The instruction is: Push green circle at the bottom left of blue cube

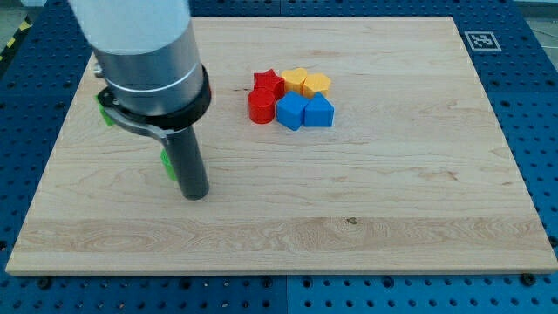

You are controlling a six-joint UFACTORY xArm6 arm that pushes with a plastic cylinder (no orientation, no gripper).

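My tip (194, 194) rests on the board at the view's left. A green block (166, 163) shows only as a sliver at the rod's left edge, touching or just behind the rod; its shape cannot be made out. Another green block (105, 113) peeks out from under the arm further up and left. The blue cube (290, 111) sits in a cluster near the top centre, with a second blue block (319, 112) to its right. My tip is well to the left of and below that cluster.
The cluster also holds a red star (268, 83), a red cylinder (260, 105), and two yellow blocks (295, 80) (317, 85). The arm's grey body (148, 61) covers the board's upper left. A marker tag (479, 40) sits at the top right corner.
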